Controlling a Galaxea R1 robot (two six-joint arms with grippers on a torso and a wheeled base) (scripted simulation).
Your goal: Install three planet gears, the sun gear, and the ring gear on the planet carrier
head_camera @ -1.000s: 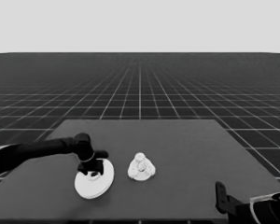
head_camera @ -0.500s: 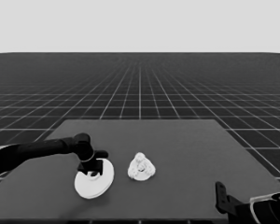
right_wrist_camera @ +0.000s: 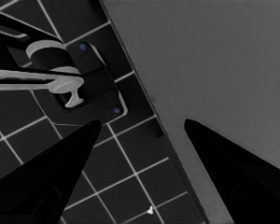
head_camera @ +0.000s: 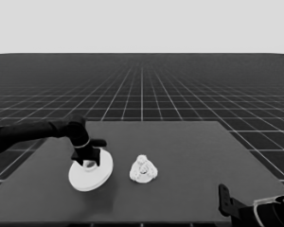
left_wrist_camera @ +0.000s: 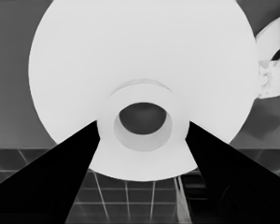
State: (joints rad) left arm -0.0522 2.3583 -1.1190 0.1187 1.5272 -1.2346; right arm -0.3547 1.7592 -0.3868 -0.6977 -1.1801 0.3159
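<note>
head view: the left gripper [head_camera: 87, 158] held the larger round part [head_camera: 91, 171] above the surface [head_camera: 189, 156], beside the smaller round part [head_camera: 144, 170], gears piled on it. left wrist view: jaws gripped the raised hub [left_wrist_camera: 144, 122]. right wrist view: the right gripper [right_wrist_camera: 142, 128] waited, jaws apart.

Larger round part [head_camera: 91, 171] is held above the table [head_camera: 189, 156], left of centre, toward the near edge. Left gripper [head_camera: 86, 161] stands over its middle, fingers either side of the raised hub [left_wrist_camera: 141, 122], arm reaching in from the left. Smaller round part [head_camera: 143, 170] sits just right of it, apart, with gears [head_camera: 142, 163] heaped on top. Right gripper [head_camera: 225, 201] is parked at the near right corner, over the table's edge [right_wrist_camera: 177, 154].
</note>
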